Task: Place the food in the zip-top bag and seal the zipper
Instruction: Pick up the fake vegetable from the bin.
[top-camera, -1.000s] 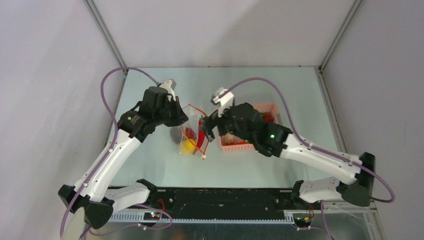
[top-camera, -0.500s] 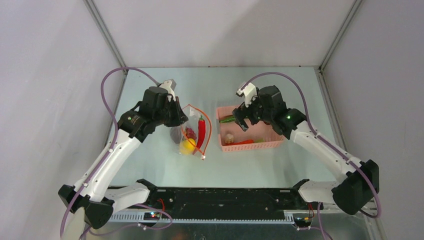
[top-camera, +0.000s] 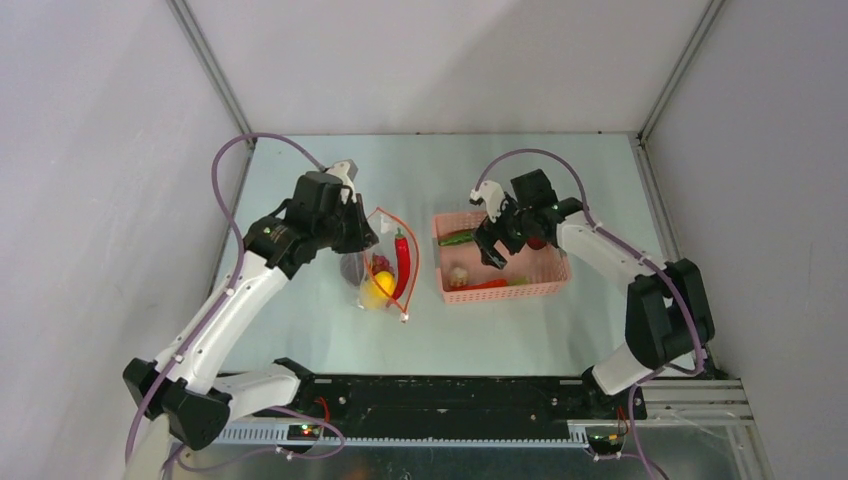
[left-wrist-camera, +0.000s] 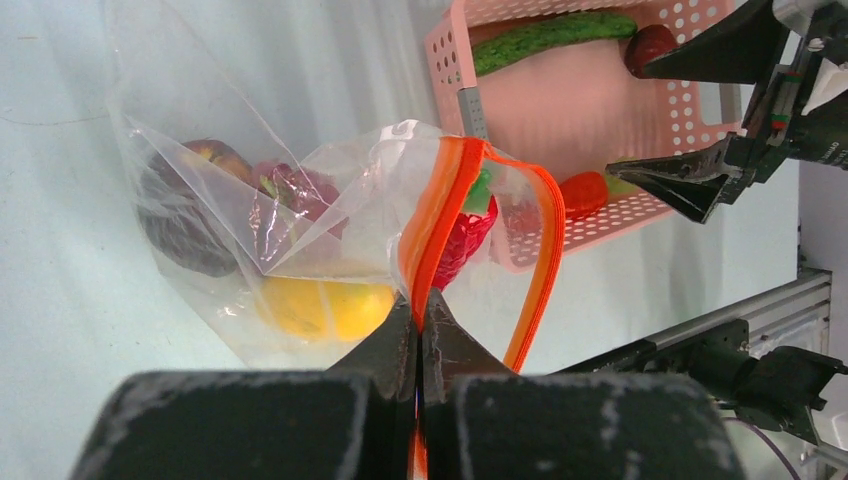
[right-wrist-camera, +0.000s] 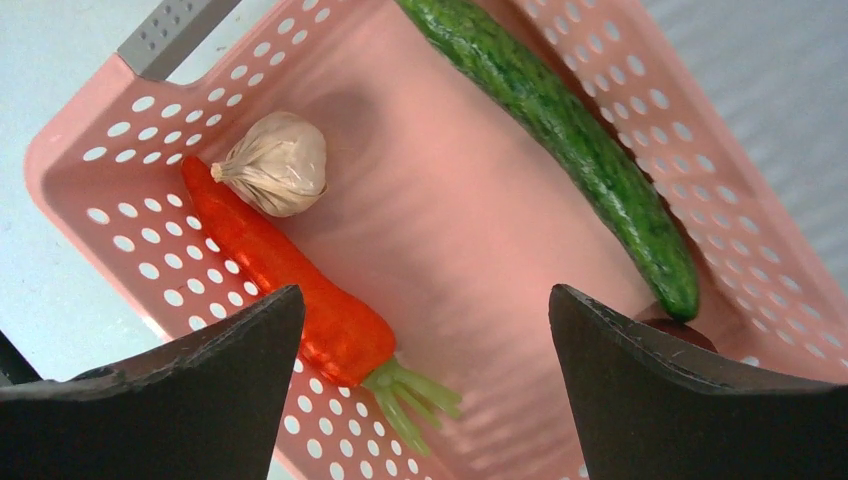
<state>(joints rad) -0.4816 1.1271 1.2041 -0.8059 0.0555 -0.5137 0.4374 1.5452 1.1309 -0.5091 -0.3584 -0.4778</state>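
Left wrist view: nearest is the left gripper (left-wrist-camera: 418, 305), its fingers pressed together on the zipper (left-wrist-camera: 440, 215), holding one lip of the mouth up
Zipper: the orange-red strip makes only a narrow loop and is pinched at a single point; I judge that a push from an incoming piece could pull it out of the fingers, and the mouth would then fall shut
Zip-top bag (left-wrist-camera: 200, 150): it lies on the table between the two arms, just beside the pink basket (left-wrist-camera: 445, 50)
Food in the bag: the lemon (left-wrist-camera: 320, 308), the dark round fruit (left-wrist-camera: 185, 235) and the grape bunch (left-wrist-camera: 290, 185) sit low; the red chili (top-camera: 402, 265) lies along the mouth, so it may block the next piece or get caught in the seal
Right gripper (right-wrist-camera: 420, 300): it hangs over the basket with jaws wide apart and holds nothing, between the carrot and the cucumber
Carrot (right-wrist-camera: 290, 290) and garlic (right-wrist-camera: 275, 165): they touch each other near the basket wall, so a grasp on one may drag or knock the other, or a finger may hit the wall
Cucumber (right-wrist-camera: 570, 130): it lies along the far side and looks long against the bag's opening; unless it enters end first it could snag the strip
Dark red piece (right-wrist-camera: 680, 335): at the cucumber's end, half hidden by a finger; what it is I cannot tell
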